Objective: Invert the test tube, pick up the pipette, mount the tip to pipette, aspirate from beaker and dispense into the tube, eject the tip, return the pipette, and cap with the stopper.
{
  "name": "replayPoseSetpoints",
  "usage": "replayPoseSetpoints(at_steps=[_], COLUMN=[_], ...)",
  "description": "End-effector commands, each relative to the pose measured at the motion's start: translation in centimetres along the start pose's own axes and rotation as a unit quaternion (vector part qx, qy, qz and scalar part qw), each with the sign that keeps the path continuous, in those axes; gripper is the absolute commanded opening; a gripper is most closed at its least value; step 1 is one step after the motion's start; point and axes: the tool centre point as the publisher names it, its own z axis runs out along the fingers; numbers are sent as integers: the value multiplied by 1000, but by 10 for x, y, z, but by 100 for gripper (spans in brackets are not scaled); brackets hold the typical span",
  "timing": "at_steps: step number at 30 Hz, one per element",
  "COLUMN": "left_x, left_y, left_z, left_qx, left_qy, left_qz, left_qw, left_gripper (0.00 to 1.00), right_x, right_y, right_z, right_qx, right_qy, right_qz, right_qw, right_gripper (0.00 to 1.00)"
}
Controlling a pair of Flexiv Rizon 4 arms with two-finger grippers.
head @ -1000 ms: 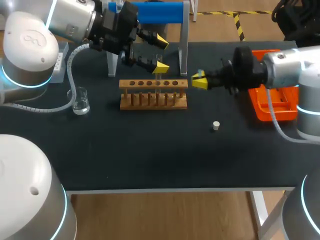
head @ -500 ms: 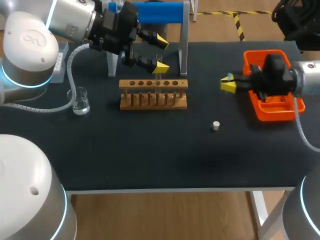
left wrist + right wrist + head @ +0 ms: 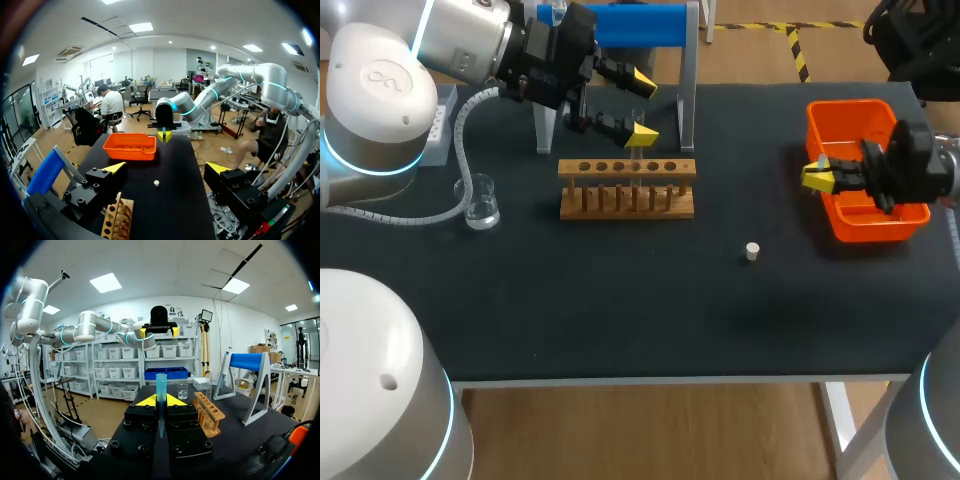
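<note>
Currently, a pale blue pipette tip (image 3: 161, 387) is being gripped by the right gripper (image 3: 817, 177) over the orange tray (image 3: 850, 104) by the surface's right edge.
The tip is being clamped from both sides between the yellow fingertips. The left gripper (image 3: 642, 108) is being held released, fingers wide apart, above the wooden rack (image 3: 626, 190) toward the surface's rear edge. The test tube (image 3: 208, 382) is being carried upright in that rack; whether a finger is touching it cannot be told. The beaker (image 3: 480, 203) is being kept near the left edge, and the white stopper (image 3: 751, 251) is lying alone between rack and tray.
</note>
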Motion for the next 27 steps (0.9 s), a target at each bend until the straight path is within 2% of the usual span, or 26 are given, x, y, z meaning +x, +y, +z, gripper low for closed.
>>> replayPoseSetpoints(at_steps=[1,12,27], left_x=[0,0,0], left_y=[0,0,0], left_z=[0,0,0], left_qx=[0,0,0], left_qy=[0,0,0], left_qz=[0,0,0], left_qw=[1000,1000,1000], left_gripper=[100,100,100], right_x=[1,8,9], right_y=[-7,-16,-17], right_z=[-12,-24,-25], right_qx=[-2,-3,0], right_qy=[10,16,13], right_qz=[0,0,7], right_qw=[1000,1000,1000], right_gripper=[0,0,0])
